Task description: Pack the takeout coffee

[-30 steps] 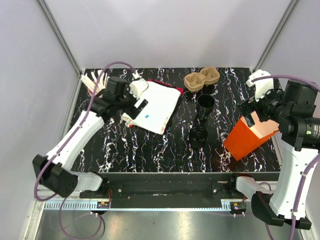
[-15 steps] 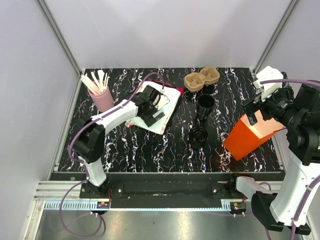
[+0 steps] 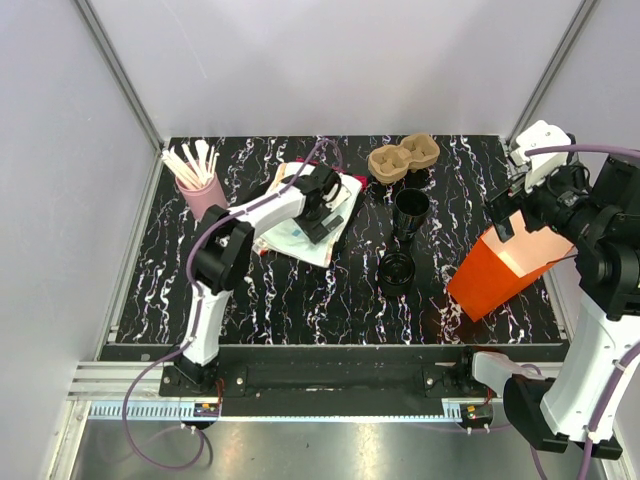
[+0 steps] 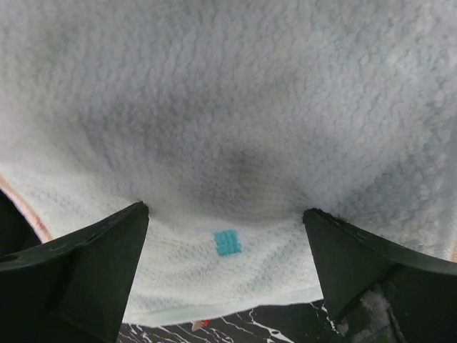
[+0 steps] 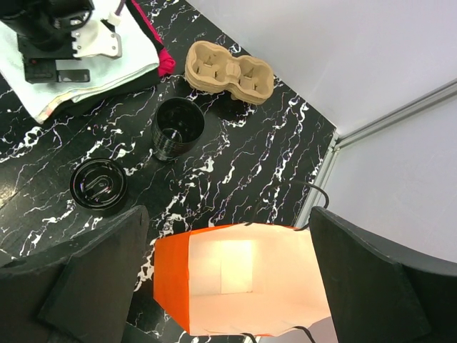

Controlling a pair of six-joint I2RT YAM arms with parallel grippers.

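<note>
Left hand (image 4: 223,211) is spread wide and empty, low over the white towel (image 4: 228,107). Right hand (image 5: 227,211) is equally wide and empty above the orange bag (image 5: 235,279). The takeout coffee (image 3: 411,210) stands upright on the desk (image 3: 300,300) between them.

A lab test cell: plain grey walls (image 3: 350,60), aluminium frame (image 3: 118,70), marbled tabletop (image 3: 300,290)

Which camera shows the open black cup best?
The right wrist view: the black cup stands upright, unobstructed, its open mouth clear. The top external view shows it smaller, near the cardboard tray. The left wrist view misses it, facing a white towel.
</note>
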